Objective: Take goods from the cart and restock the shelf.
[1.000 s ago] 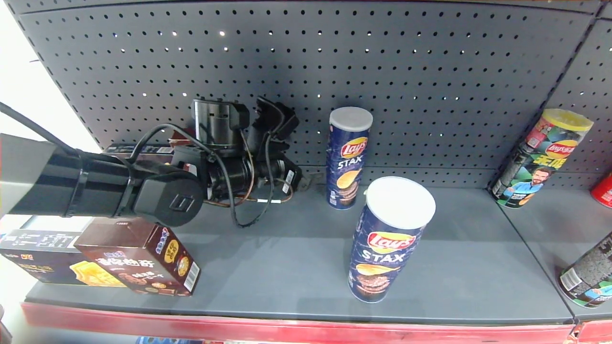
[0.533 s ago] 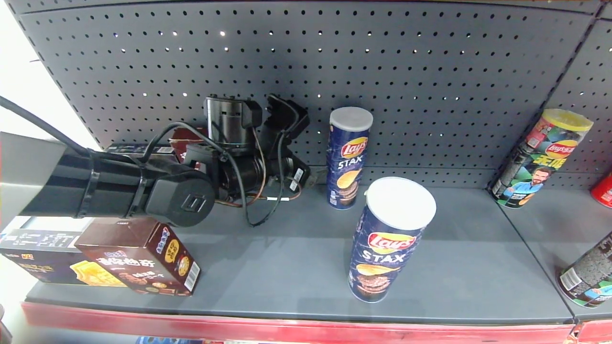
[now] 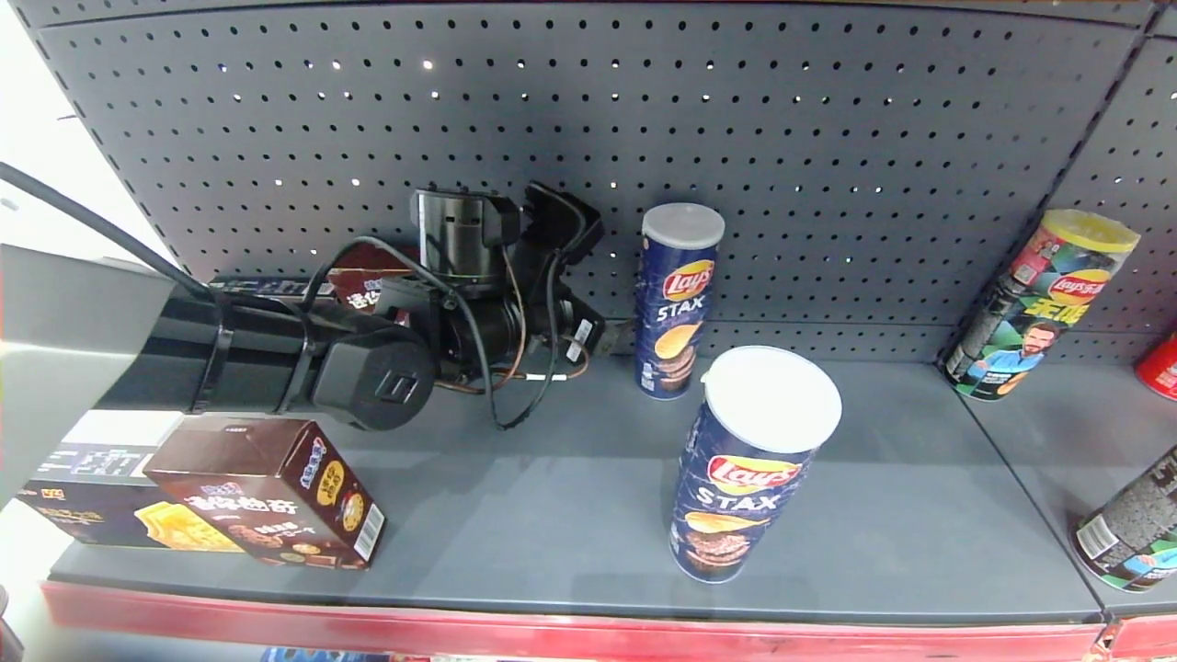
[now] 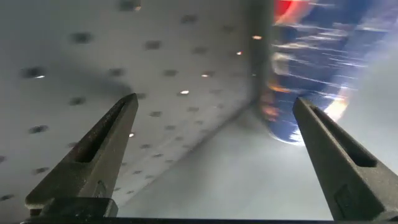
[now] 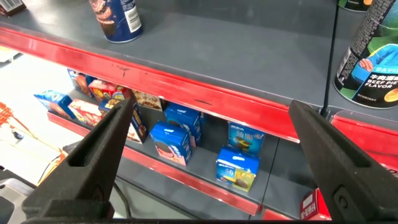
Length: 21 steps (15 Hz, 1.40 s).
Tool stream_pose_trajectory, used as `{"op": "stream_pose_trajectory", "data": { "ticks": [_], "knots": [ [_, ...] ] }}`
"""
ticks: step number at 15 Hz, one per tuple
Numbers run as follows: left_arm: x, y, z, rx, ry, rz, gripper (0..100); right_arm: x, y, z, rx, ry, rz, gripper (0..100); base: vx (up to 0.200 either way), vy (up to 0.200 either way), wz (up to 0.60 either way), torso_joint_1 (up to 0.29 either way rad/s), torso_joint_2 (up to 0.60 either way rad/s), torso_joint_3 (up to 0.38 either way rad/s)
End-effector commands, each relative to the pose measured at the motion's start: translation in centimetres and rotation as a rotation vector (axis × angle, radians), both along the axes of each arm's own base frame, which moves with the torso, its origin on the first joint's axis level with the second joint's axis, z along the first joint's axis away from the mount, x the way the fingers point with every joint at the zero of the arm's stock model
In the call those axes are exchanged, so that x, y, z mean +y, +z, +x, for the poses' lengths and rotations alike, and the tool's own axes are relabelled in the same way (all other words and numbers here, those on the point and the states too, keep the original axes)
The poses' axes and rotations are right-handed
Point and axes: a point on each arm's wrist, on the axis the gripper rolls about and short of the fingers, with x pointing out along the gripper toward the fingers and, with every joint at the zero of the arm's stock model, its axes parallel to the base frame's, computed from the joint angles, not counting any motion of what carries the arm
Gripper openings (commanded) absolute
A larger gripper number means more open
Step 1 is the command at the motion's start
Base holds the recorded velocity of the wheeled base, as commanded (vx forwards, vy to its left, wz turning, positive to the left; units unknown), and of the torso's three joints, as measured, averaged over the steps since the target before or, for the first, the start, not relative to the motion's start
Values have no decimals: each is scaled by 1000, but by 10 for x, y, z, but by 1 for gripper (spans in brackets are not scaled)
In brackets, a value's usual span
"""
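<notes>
Blue crisp can [image 3: 676,299] stands upright at the back of the grey shelf [image 3: 552,496], against the pegboard wall [image 3: 828,138]. Just beside it, on its left, the left hand [image 4: 214,155] sits low, fingers spread wide, grasping nothing. A second blue can [image 3: 749,460] stands nearer the red front edge [image 3: 552,634]. Brown boxes [image 3: 267,492] lie at the left front; a green and yellow can [image 3: 1039,308] stands far right. Small blue boxes [image 5: 180,134] sit under the shelf, and the right hand [image 5: 211,155], also released and empty, hangs in front of them.
</notes>
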Motion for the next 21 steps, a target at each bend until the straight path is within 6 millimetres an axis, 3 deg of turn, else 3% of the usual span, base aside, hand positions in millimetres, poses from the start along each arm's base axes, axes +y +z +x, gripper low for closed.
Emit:
{"op": "stream_pose_trajectory", "data": {
  "ticks": [1, 5, 9, 15, 21],
  "knots": [
    [-2, -4, 9, 1, 25, -4, 100, 0, 0, 0, 1, 0, -1, 100, 0, 0, 0, 0, 0, 0],
    [9, -9, 12, 11, 86, 12, 100, 0, 0, 0, 1, 0, -1, 100, 0, 0, 0, 0, 0, 0],
    [21, 6, -14, -30, 73, 2, 100, 0, 0, 0, 1, 0, 0, 100, 0, 0, 0, 0, 0, 0],
    [0, 5, -33, -29, -157, -46, 100, 0, 0, 0, 0, 0, 1, 100, 0, 0, 0, 0, 0, 0],
    [-15, -10, -17, -20, -98, -31, 100, 0, 0, 0, 1, 0, -1, 100, 0, 0, 0, 0, 0, 0]
  ]
}}
